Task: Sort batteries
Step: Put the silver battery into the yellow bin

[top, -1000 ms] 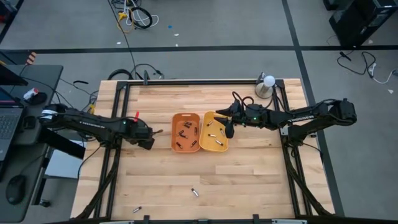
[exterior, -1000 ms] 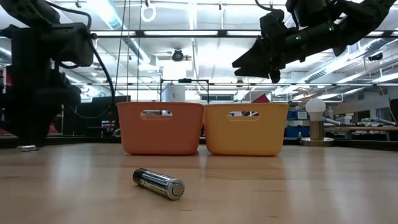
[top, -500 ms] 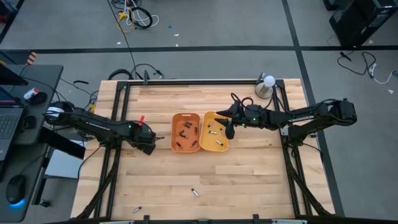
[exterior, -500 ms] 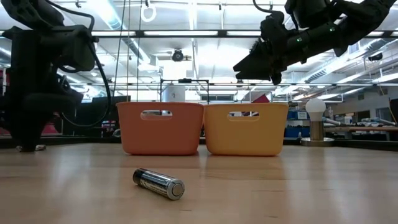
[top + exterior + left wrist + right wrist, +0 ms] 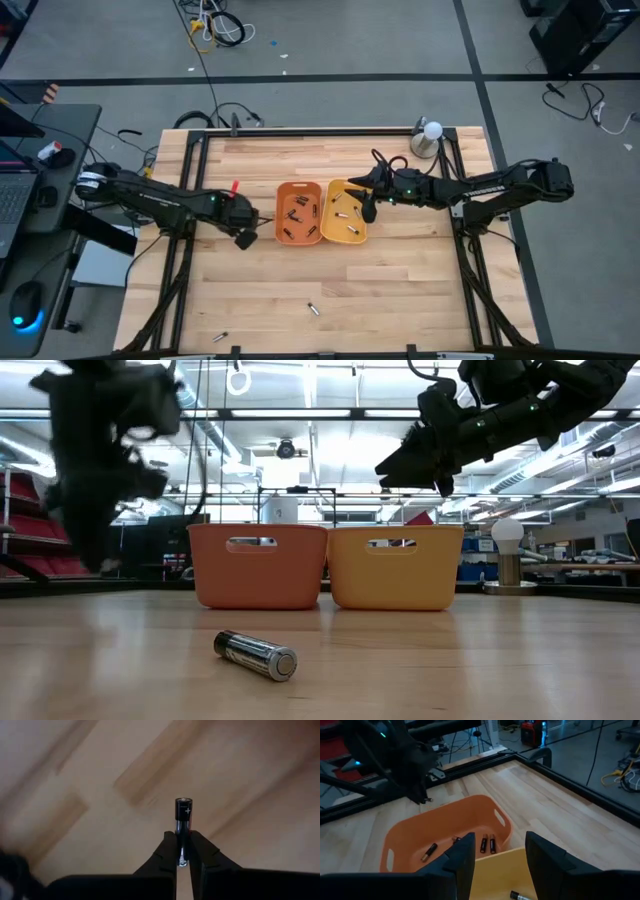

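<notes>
Batteries: several dark and silvery ones lie in the orange tray (image 5: pixel 298 212) and the yellow tray (image 5: pixel 344 211); in the right wrist view three or four dark ones show on the orange tray's floor and one at the yellow tray's near edge
Held battery (image 5: pixel 183 822): a dark cell with a plus mark near its tip; it stands out from between the left gripper's fingers, above bare wood
Loose batteries: a silvery one (image 5: pixel 313 309) lies on the bench near the front edge, roughly below the trays; it fills the foreground of the low view (image 5: pixel 256 654); another (image 5: pixel 220 337) lies close to the front edge, toward the left corner
Left gripper (image 5: pixel 243 238): just left of the orange tray, clear of its rim; fingers pressed together on the held battery; raised off the wood in the low view
Right gripper (image 5: pixel 366 209): over the right rim of the yellow tray; fingers (image 5: pixel 462 860) apart with nothing between them; high above the trays in the low view (image 5: pixel 412 468)
Trays: side by side and touching at the middle of the bench; orange on the left, yellow on the right
Metal cup (image 5: pixel 424 142): at the back right corner of the bench, with a white ball (image 5: pixel 432 130) on top
Bench (image 5: pixel 400 290): pale wood planks inside a dark frame
</notes>
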Robot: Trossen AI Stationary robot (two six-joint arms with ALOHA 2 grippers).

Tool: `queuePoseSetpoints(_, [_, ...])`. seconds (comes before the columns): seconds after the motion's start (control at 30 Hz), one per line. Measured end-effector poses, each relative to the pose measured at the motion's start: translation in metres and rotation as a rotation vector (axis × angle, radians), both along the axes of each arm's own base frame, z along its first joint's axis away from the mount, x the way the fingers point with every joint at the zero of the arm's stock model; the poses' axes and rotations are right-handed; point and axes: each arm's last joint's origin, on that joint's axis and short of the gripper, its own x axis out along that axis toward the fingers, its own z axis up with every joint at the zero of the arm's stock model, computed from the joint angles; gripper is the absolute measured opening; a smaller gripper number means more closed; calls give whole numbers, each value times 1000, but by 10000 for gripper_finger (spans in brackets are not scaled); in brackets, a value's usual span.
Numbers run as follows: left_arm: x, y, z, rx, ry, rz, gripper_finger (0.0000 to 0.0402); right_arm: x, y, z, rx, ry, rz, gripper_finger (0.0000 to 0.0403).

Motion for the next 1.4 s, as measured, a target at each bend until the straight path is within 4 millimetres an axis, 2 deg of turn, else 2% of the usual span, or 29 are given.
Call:
queuePoseSetpoints(0.13, [14,-1,32,19,-35,-180,9,0,2,0,42,-13,-6,159])
queuePoseSetpoints(0.27, [29,-1,73,95,-123,-345,8,1,7,1,62,-32,-4,159])
queuePoseSetpoints(0.4, [48,4,106,191,-255,-482,8,1,12,6,-62,-45,-135,155])
queuePoseSetpoints(0.47, [58,8,112,202,-307,-566,8,-1,12,7,-106,-37,-207,151])
queuePoseSetpoints(0.57, [81,14,109,185,-406,-688,8,-4,11,11,-109,-41,-230,145])
queuePoseSetpoints(0.67, [105,20,97,196,-466,-772,8,-8,12,11,-118,-6,-228,140])
queuePoseSetpoints(0.83, [139,26,77,205,-567,-873,7,-17,8,3,-221,173,-248,131])
queuePoseSetpoints(1.1, [172,42,61,260,-740,-945,7,-24,9,-5,-106,240,-248,126])
queuePoseSetpoints(1.4, [193,57,42,285,-826,-953,7,-23,15,-6,-88,235,-203,125])
